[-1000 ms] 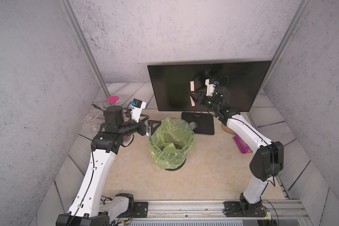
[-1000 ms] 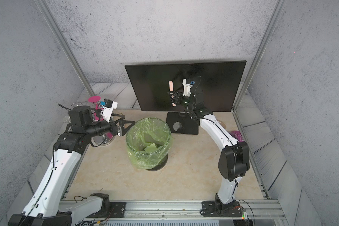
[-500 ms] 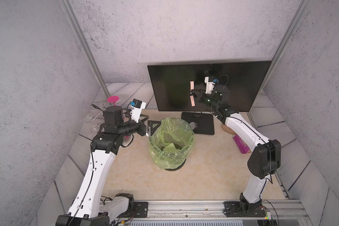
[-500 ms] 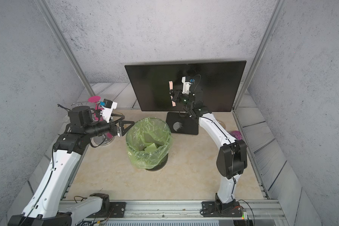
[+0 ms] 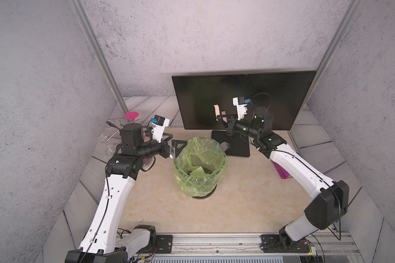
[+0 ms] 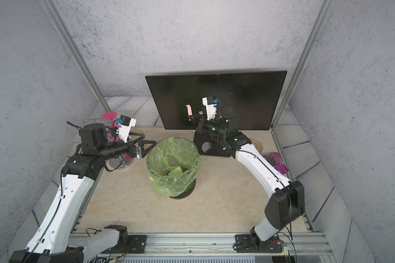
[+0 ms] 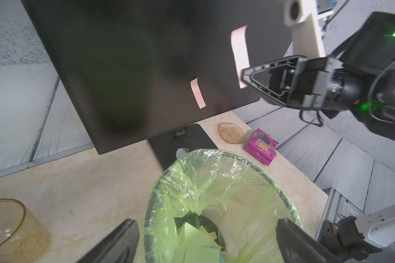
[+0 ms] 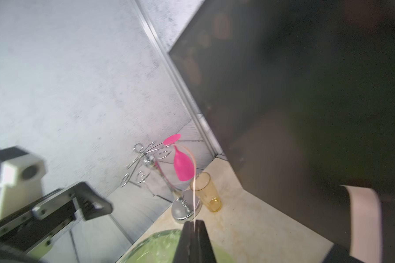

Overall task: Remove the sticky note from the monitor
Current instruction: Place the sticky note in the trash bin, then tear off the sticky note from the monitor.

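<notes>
The monitor (image 5: 271, 95) (image 6: 169, 95) (image 7: 123, 68) (image 8: 306, 91) stands at the back on its black base plate. A pale pink sticky note (image 5: 216, 112) (image 6: 188, 110) (image 7: 240, 50) hangs in front of the screen, off the glass. My right gripper (image 5: 217, 118) (image 6: 190, 118) (image 7: 243, 76) (image 8: 194, 222) is shut on its lower edge. In the right wrist view the note (image 8: 194, 198) shows edge-on between the jaws. A second pink note is still stuck on the screen. My left gripper (image 5: 173, 142) (image 6: 149, 140) (image 7: 205, 230) is open and empty over the bin's left rim.
A mesh bin with a green liner (image 5: 198, 189) (image 6: 173, 186) (image 7: 271, 182) holds several discarded notes in front of the monitor. A wire rack with a pink glass (image 5: 132, 115) and an amber glass (image 7: 9, 225) (image 8: 206, 191) stand left. A pink packet (image 5: 282, 172) (image 7: 261, 145) and small dish (image 7: 230, 133) lie right.
My right gripper has shut on the sticky note and drawn it off the screen, a little to the left. The left arm has stayed still.
</notes>
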Controlling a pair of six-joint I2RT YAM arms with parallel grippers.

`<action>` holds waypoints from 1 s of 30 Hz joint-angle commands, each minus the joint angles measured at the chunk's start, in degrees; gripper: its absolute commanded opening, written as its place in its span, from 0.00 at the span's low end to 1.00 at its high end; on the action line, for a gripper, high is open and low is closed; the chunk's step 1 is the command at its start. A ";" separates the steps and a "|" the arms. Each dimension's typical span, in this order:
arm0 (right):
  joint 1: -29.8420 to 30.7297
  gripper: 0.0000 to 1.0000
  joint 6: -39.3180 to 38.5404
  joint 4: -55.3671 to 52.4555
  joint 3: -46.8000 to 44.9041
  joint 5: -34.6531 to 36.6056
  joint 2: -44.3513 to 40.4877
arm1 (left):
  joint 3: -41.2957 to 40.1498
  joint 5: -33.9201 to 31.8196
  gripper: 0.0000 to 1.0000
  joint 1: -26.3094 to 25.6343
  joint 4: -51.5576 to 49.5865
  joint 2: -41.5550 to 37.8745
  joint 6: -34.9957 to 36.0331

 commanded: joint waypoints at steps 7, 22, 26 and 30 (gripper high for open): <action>10.07 0.29 -24.00 -27.97 1.06 0.28 -3.32 | 0.87 -0.21 1.00 0.69 0.57 0.45 -0.55; -7.30 0.63 0.00 -6.93 -2.79 6.17 -3.21 | 0.99 0.08 1.00 0.70 -0.32 0.04 -0.44; -10.38 0.65 7.33 0.40 -4.47 8.04 0.92 | 0.80 0.28 1.00 0.75 -0.38 0.04 -0.20; -10.73 0.65 10.59 4.88 -3.55 8.50 6.12 | 0.72 0.28 1.00 0.72 -0.86 0.04 0.32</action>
